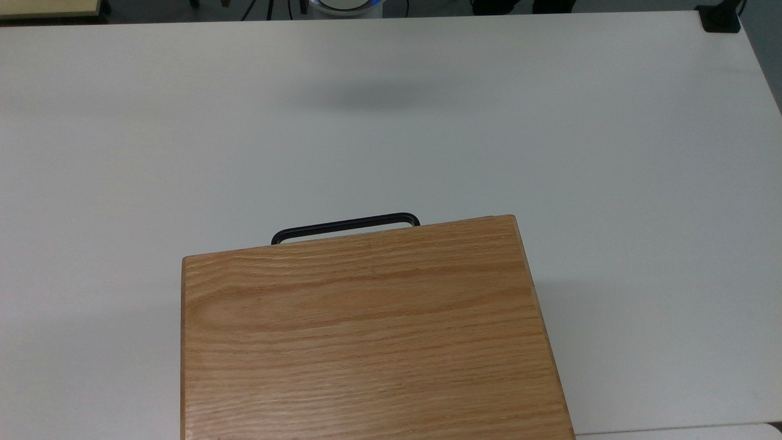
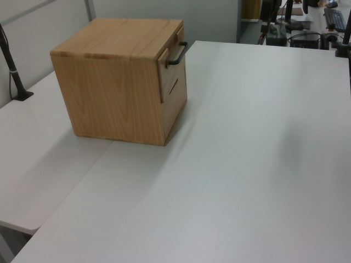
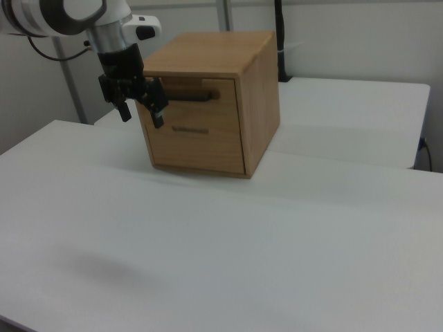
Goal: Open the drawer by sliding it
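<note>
We saw the black two-finger gripper [image 3: 141,115] hanging above the white table [image 3: 291,228], fingers spread apart and holding nothing. In the right view, just to its right, the light oak drawer [image 3: 197,97] with its slim black bar handle [image 3: 188,97] sat closed in the oak cabinet [image 3: 256,97].

In front of me the white table [image 1: 550,122] spreads wide and bare — a soft grey shadow [image 1: 379,95] lies on it in the top view. At the top view's upper right corner a small black fitting [image 1: 719,18] sits on the table edge. In the left view, a black pole [image 2: 11,66] stands at the left — beside it a second white table [image 2: 38,142] adjoins mine.
</note>
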Controlling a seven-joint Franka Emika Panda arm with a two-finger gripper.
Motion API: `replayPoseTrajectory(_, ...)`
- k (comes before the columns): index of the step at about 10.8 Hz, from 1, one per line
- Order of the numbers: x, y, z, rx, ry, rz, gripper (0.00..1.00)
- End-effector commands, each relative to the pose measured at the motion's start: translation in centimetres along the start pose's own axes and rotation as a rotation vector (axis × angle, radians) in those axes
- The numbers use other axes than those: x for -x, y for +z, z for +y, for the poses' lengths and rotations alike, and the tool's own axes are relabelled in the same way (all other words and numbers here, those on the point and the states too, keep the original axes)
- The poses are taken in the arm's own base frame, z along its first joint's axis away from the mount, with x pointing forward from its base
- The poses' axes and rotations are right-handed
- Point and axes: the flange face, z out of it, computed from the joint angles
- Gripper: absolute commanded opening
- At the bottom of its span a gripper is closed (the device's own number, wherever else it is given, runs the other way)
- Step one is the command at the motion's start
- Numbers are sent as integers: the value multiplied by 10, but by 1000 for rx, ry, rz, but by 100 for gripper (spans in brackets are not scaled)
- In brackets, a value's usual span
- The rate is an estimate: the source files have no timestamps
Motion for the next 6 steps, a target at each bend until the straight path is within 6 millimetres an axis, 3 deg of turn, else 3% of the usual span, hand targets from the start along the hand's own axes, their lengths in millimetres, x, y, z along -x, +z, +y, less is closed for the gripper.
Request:
replayPoseTrajectory(1, 1, 1, -2, -12, -21, 10, 100)
replayPoseTrajectory(6, 0, 1, -2, -10, -21, 14, 100)
